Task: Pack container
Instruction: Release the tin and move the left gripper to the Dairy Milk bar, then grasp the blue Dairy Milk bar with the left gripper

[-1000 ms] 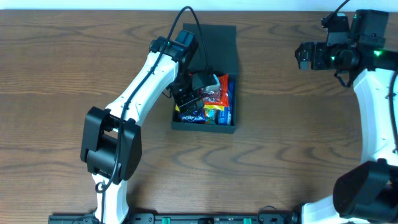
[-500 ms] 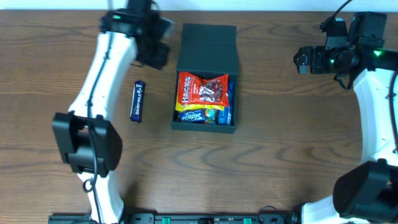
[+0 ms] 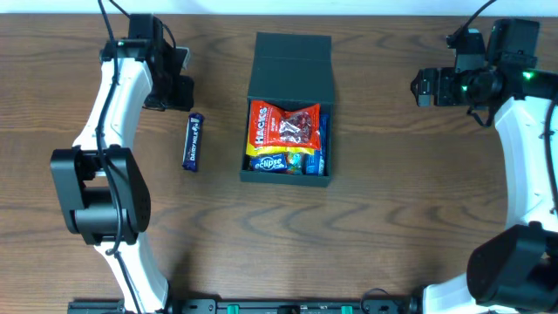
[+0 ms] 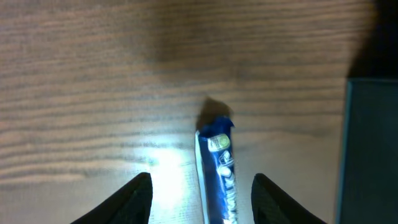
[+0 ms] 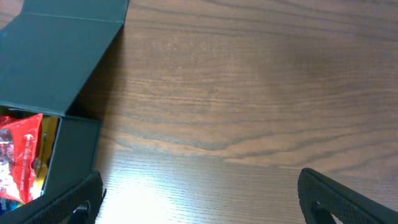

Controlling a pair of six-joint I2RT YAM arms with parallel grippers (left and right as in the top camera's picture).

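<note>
The dark teal container [image 3: 289, 105] stands at the table's middle with its flap lid [image 3: 291, 63] folded back. Inside lie a red packet [image 3: 277, 127] and blue packets [image 3: 272, 162]. A blue snack bar [image 3: 193, 142] lies on the wood to its left. My left gripper [image 3: 177, 92] hovers over the bar's far end. In the left wrist view the bar [image 4: 222, 177] runs between the open fingers [image 4: 135, 200] of the left gripper [image 4: 202, 182], untouched. My right gripper [image 3: 424, 87] stands wide open to the right of the container, with nothing in it. In the right wrist view it [image 5: 202, 186] is over bare wood, beside the container [image 5: 62, 59].
The container's dark wall [image 4: 371, 155] shows at the right edge of the left wrist view. Bare wooden table [image 3: 375, 201] surrounds the container. The table's far edge [image 3: 349, 13] runs just behind the lid.
My left arm has swung out of the container to the left and now hangs over the blue bar's far end, its jaws somewhat narrower. The right arm has not moved.
</note>
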